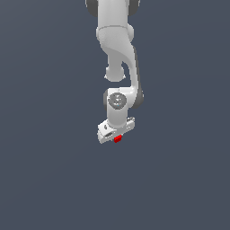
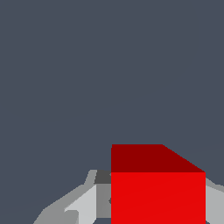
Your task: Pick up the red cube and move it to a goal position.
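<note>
The red cube point(image 1: 118, 139) shows as a tiny bright red block just under the white gripper point(image 1: 117, 136) in the exterior view. In the wrist view the red cube point(image 2: 157, 192) fills the space between the grey fingers point(image 2: 83, 203), one on each side of it. The gripper is shut on the cube. The white arm comes down from the top of the exterior view, with its hand over the cube. The fingertips are mostly hidden by the hand and the cube.
A plain dark grey-blue surface point(image 1: 54, 170) fills the whole scene around the arm. No other object shows in either view.
</note>
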`<action>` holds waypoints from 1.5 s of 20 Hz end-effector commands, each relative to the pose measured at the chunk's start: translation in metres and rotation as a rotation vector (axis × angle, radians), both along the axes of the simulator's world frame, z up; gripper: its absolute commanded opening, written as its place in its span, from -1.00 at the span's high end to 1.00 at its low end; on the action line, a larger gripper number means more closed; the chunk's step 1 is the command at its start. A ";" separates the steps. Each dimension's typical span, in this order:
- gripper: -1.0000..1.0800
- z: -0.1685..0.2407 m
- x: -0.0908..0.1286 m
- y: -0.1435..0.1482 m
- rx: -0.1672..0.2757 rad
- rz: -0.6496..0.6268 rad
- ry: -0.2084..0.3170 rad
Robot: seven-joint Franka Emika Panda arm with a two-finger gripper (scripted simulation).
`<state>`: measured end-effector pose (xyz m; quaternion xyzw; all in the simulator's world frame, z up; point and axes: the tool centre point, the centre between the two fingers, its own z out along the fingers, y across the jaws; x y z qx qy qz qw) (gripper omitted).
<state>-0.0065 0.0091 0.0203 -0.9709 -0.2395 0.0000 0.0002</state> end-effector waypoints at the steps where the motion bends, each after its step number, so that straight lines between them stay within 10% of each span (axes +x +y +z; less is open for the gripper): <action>1: 1.00 0.000 0.000 0.000 0.000 0.000 0.000; 14: 1.00 0.045 -0.014 -0.016 -0.001 0.001 0.000; 30: 1.00 0.195 -0.057 -0.069 0.001 0.001 0.000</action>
